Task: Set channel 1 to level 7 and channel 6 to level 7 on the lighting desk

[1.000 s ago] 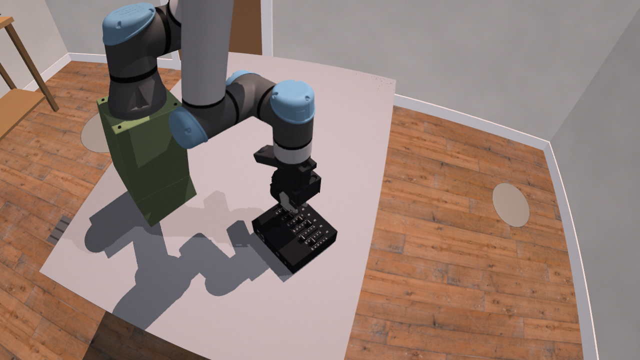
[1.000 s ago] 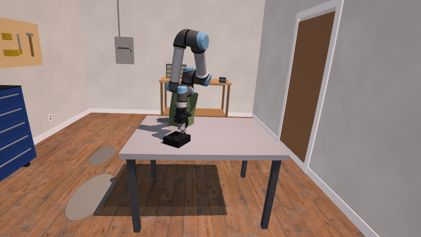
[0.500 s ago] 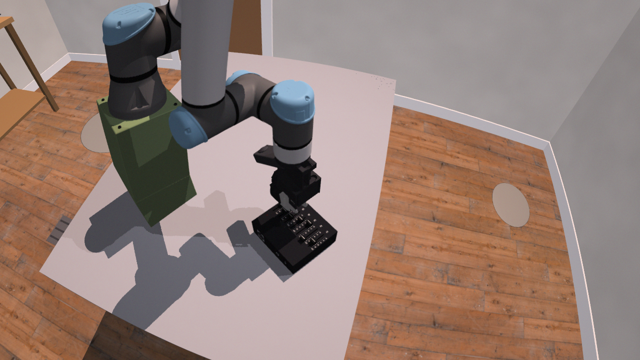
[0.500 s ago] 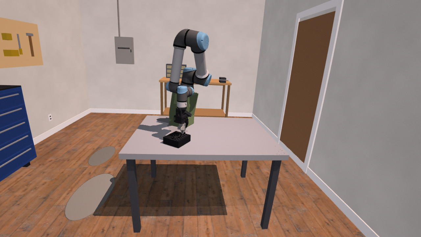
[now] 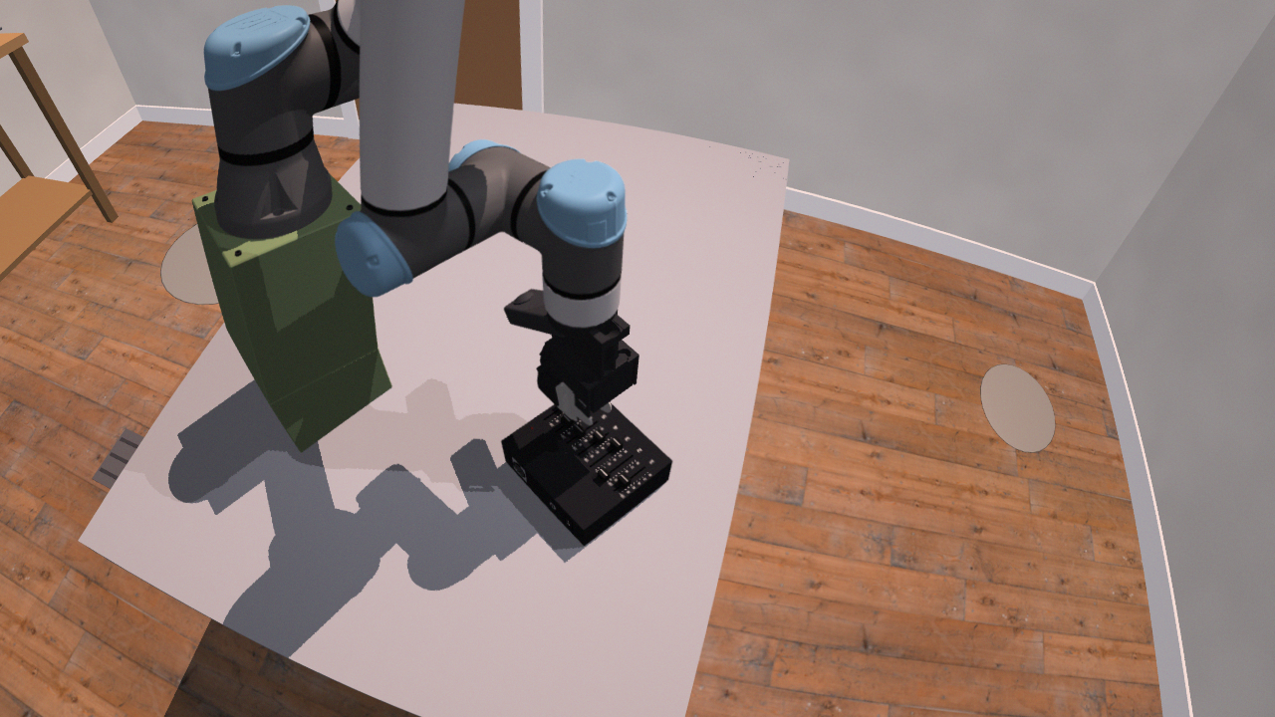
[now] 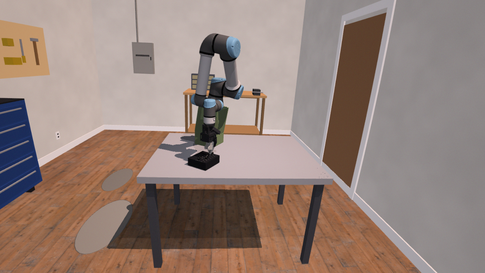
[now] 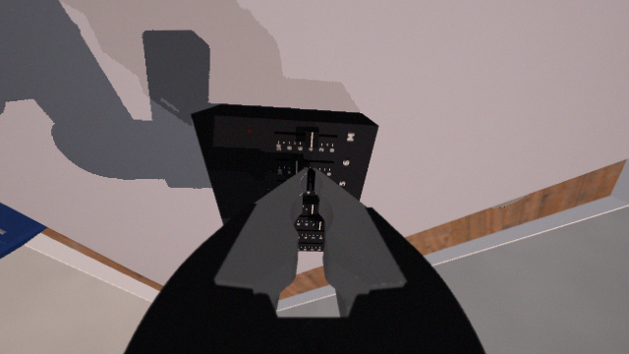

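Gripper (image 7: 310,173): jaws fully closed, nothing held, used as a pusher.
Lighting desk (image 5: 615,486): directly beneath the tips, on the table (image 5: 624,267).
Channel 6 fader (image 7: 298,164): touching the tips.
Technique: nudge slowly sideways to mark 7, avoid neighbouring faders.

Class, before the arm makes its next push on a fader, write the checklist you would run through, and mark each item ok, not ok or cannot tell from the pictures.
1. Gripper shut with nothing between the fingers, so it acts as a pusher: ok.
2. Fingertips down over the lighting desk, at the fader rows nearest the arm: ok.
3. Tips aligned with the row marked 6: cannot tell, the fingers hide the fader cap.
4. Channel 1 at level 7: cannot tell, its scale is too small to read.
5. Desk lying flat on the table: ok.
6. Other faders untouched: cannot tell.
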You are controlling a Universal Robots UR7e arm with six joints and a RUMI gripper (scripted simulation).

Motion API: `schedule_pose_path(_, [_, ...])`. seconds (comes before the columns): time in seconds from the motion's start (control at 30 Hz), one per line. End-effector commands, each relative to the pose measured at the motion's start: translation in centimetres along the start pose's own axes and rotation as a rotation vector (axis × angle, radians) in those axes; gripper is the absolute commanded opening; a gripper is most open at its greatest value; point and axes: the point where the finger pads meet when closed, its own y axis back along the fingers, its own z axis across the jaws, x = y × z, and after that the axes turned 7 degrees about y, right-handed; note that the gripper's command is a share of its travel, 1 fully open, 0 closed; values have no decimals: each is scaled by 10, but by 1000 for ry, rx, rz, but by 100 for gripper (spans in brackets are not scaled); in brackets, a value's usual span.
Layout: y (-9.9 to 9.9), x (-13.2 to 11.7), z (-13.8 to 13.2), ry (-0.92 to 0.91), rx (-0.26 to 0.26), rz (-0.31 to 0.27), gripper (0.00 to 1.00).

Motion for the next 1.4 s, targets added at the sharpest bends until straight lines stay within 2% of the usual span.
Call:
schedule_pose_path(0.0, [0, 2, -4, -4, 1, 3, 0])
schedule_pose_path(1.37, [0, 1, 1, -4, 1, 3, 0])
